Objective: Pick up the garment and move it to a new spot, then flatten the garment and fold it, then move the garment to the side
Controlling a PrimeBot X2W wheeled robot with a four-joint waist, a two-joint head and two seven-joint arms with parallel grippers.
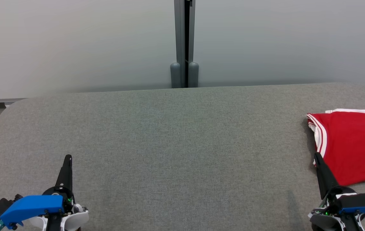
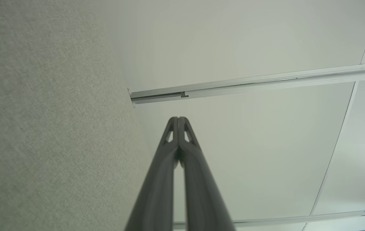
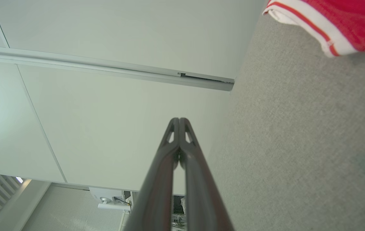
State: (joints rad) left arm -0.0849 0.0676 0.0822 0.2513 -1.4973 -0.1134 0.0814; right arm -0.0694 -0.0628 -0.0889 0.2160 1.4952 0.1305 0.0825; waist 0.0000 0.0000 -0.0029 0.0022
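As far as we can see, the biggest thing is one grey fabric-covered surface with rounded far corners, stretching pretty much edge to edge in the head view. Behind it we've got a pale wall, split into two panels by one dark vertical post with two little rounded grey caps at its foot.

Then the garment, and we count just one. It's bright red, looks folded into a flattish block, and lies on the far right of the surface with its right side cut off by the edge of the head view. White trim with thin red stripes runs down its left edge, and a plain white band shows along its far edge. From the right wrist view we catch that same striped white trim up in the top right corner, off to the side of the fingers.

Two grippers, two dark fingers each. The left gripper sits at the lower left, well apart from the garment, fingers pressed together on nothing. The right gripper is just beside the garment's near left corner, fingers also pressed together and gripping nothing.
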